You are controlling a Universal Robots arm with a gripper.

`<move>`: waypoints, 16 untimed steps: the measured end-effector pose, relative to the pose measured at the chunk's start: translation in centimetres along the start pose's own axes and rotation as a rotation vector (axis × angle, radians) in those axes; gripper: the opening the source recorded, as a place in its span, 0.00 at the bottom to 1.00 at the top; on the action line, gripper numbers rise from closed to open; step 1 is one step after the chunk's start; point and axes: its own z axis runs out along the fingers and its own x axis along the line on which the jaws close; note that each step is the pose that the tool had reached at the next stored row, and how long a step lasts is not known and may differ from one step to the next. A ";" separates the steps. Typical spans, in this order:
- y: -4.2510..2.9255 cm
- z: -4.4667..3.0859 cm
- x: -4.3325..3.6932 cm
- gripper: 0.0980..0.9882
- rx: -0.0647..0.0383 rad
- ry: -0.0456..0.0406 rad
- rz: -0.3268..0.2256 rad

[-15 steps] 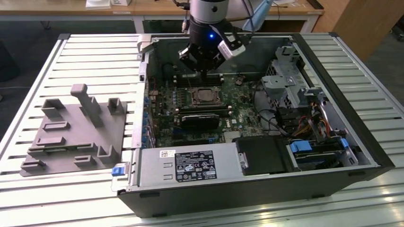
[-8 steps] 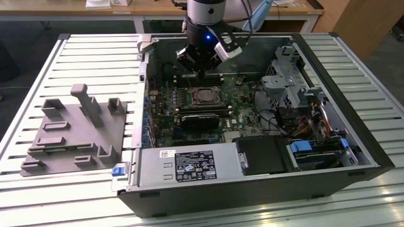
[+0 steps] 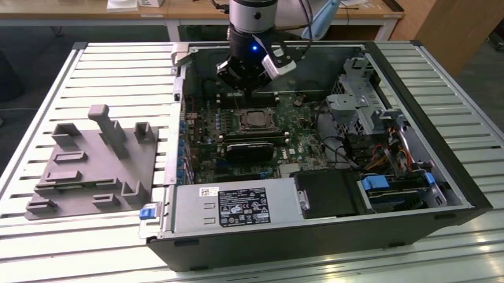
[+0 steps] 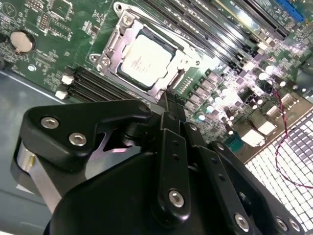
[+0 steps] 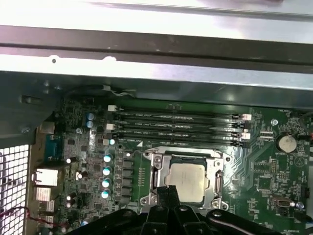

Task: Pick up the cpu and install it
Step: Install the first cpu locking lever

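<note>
1. The cpu (image 4: 145, 60) is sitting flat in the socket (image 4: 113, 41) on the green board (image 4: 44, 24), in the upper middle of the second wrist view. Its shiny side is facing up.
2. In the exterior view, the cpu (image 3: 254, 119) is showing near the middle of the frame, inside the open computer case (image 3: 441, 177) that is lying on the desk (image 3: 118, 71).
3. The gripper (image 4: 172, 108) is hanging just above the board, close beside the cpu. Its fingers (image 4: 177, 111) are pressed together with nothing between them.
4. In the first wrist view, the fingers (image 5: 168, 192) are showing at the bottom middle, right at the near edge of the cpu (image 5: 187, 175).
5. The chip looks already placed. To do this step well, I think the arm should be going slowly and straight, so the chip is not getting bumped or tipped.
6. The cpu is square, so it has no long side. In both wrist views its edges are lining up with the metal frame around it.
7. The grey fixture (image 3: 87, 168) is sitting at the left of the exterior view.
</note>
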 end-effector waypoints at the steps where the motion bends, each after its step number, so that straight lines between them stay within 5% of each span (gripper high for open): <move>1: 0.00 0.00 0.09 0.01 0.000 0.0000 0.000; 16: 0.11 0.03 2.35 0.01 0.000 0.0001 0.000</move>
